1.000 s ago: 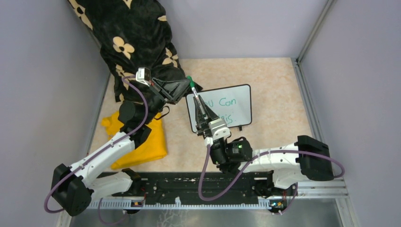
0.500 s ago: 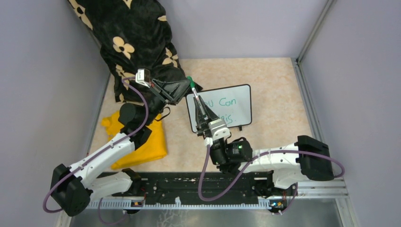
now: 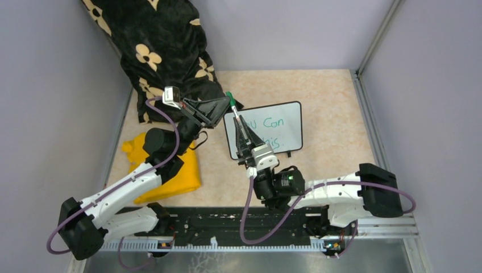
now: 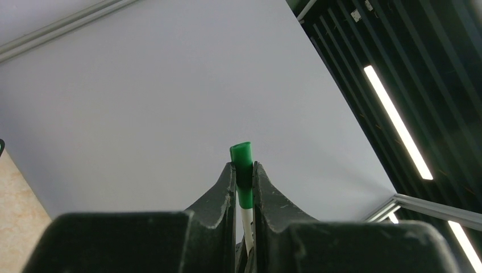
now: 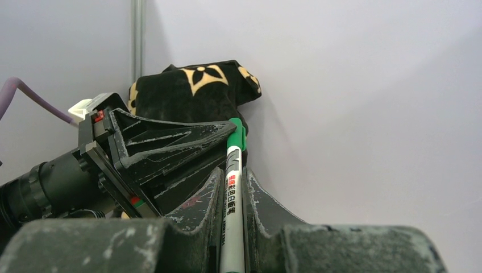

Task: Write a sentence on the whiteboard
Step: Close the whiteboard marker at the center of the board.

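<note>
Overhead, the whiteboard (image 3: 287, 122) lies flat on the table (image 3: 329, 102), right of centre, its near-left corner under the right arm. Green writing on it, the sentence (image 3: 267, 123): "ou Con" on top, "is." below; the rest is hidden by the arm. Right gripper (image 3: 237, 119) sits over the board's left edge, clamped on a marker (image 3: 233, 108) that points away toward the far wall. Left gripper (image 3: 226, 104) comes in from the left and meets the marker's far end, its fingers pinched on the green cap (image 3: 229, 98). Yellow cloth (image 3: 182, 170) lies left of the board, under the left arm. Black flowered fabric (image 3: 165, 40) is piled in the far-left corner.

Left wrist view: both fingers are tight on the green cap, the white marker body running down between them. Wall, ceiling lights and a bit of tabletop behind; no board in view.

Right wrist view: fingers closed on the marker's labelled barrel, with the left gripper's fingertips on the green end just beyond. Flowered fabric sits behind against the wall. Board not visible.

Progress, judged: two lines with a full stop look finished, so the writing is likely done. The marker is off the board, held by the right arm at the barrel and the left at the cap. Cannot tell whether the cap is fully seated. Likely left: let go and put the marker down.
</note>
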Tool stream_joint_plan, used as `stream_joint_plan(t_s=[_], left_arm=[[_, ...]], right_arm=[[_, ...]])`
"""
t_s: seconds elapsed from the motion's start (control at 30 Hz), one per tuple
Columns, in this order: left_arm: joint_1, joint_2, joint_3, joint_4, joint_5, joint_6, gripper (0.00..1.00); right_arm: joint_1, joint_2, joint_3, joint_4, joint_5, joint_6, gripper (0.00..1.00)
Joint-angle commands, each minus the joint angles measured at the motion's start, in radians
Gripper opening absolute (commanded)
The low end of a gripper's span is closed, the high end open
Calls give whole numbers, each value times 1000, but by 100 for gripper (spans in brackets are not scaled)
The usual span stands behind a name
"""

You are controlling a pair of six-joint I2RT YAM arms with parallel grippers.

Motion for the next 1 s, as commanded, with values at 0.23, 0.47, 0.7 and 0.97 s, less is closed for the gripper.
stream_joint_plan(t_s=[0.23, 0.47, 0.7, 0.97], left_arm=[[-182, -10, -22, -28, 219, 54, 0], [-188, -35, -44, -29, 166, 82, 0], [-186, -102, -68, -30, 43, 138, 36], [-185, -208, -65, -69, -133, 297, 92]], right_arm=[[-29, 4, 58, 171, 3, 0, 0], [-29, -16, 55, 168, 2, 3, 0], [-26, -41, 38, 118, 4, 24, 0], [-11, -91, 7, 37, -11, 84, 0]])
